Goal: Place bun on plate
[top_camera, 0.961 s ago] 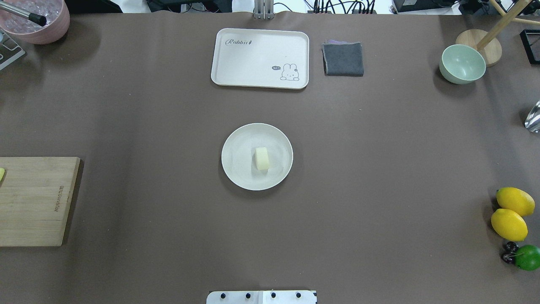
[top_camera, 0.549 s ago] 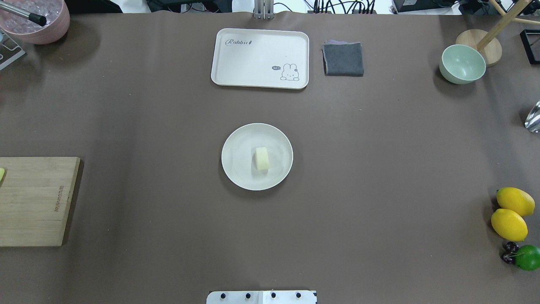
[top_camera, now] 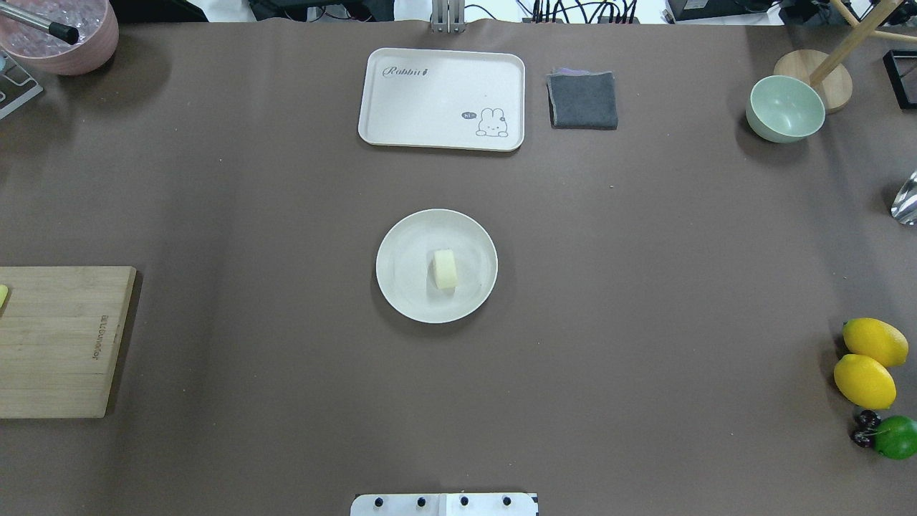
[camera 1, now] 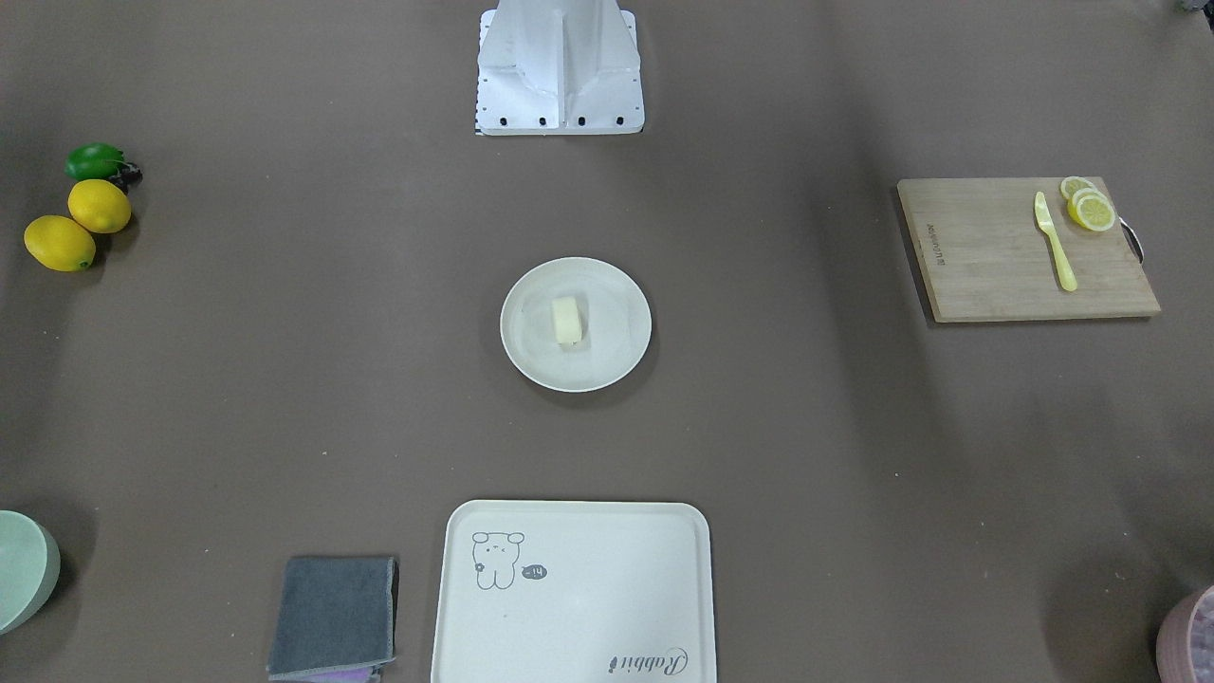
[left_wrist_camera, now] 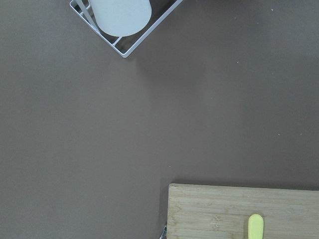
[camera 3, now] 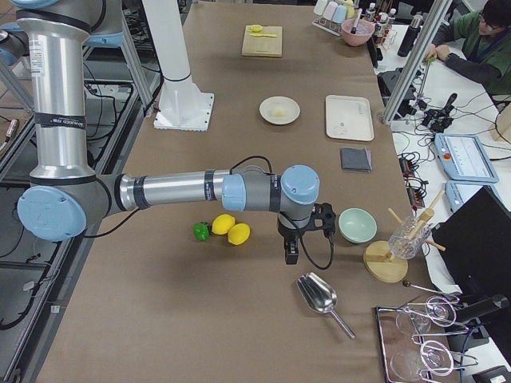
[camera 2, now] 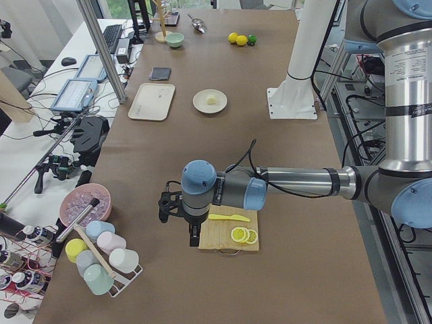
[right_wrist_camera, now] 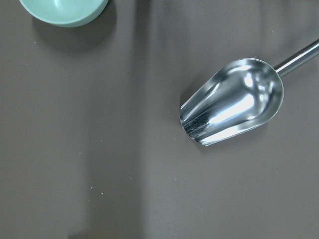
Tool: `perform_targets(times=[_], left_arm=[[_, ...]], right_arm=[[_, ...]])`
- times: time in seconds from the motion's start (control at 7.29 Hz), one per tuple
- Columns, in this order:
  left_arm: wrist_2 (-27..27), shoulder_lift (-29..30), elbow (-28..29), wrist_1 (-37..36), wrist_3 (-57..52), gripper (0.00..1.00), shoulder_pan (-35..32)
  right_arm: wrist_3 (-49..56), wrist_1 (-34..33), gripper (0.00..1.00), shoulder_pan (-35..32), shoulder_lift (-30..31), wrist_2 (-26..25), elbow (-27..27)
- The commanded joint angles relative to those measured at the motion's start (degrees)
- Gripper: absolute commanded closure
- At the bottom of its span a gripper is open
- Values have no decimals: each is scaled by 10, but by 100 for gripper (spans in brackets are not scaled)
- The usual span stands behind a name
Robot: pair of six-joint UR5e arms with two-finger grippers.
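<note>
The pale cream bun (top_camera: 445,269) lies near the middle of the round cream-white plate (top_camera: 401,290) at the table's centre, also clear in the front-facing view as the bun (camera 1: 566,321) on the plate (camera 1: 616,356). Nothing touches it. My left gripper (camera 2: 194,237) hangs far off, over the table just beside the near end of the cutting board (camera 2: 228,233). At the opposite end, my right gripper (camera 3: 291,254) hangs between the lemons (camera 3: 231,229) and the green bowl (camera 3: 356,224). Both grippers show only in the side views, so I cannot tell whether they are open or shut.
A rectangular cream tray (top_camera: 442,99) and a folded grey cloth (top_camera: 582,99) lie beyond the plate. The board holds a yellow knife (camera 1: 1055,239) and lemon slices (camera 1: 1088,206). A metal scoop (right_wrist_camera: 232,102), a pink ice bowl (top_camera: 61,32) and a cup rack (camera 2: 104,260) sit at the ends.
</note>
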State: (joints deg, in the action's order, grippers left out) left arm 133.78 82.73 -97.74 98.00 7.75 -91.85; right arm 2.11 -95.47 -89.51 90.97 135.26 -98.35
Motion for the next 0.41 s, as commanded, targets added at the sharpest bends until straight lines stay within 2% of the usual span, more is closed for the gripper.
perform_targets(times=[0.0, 0.27], left_arm=[[0, 2, 0, 0, 1, 2, 0], [-1, 4, 0, 0, 2, 2, 0]], right_arm=[[0, -1, 0, 0, 0, 0, 0], [0, -1, 0, 0, 0, 0, 1]])
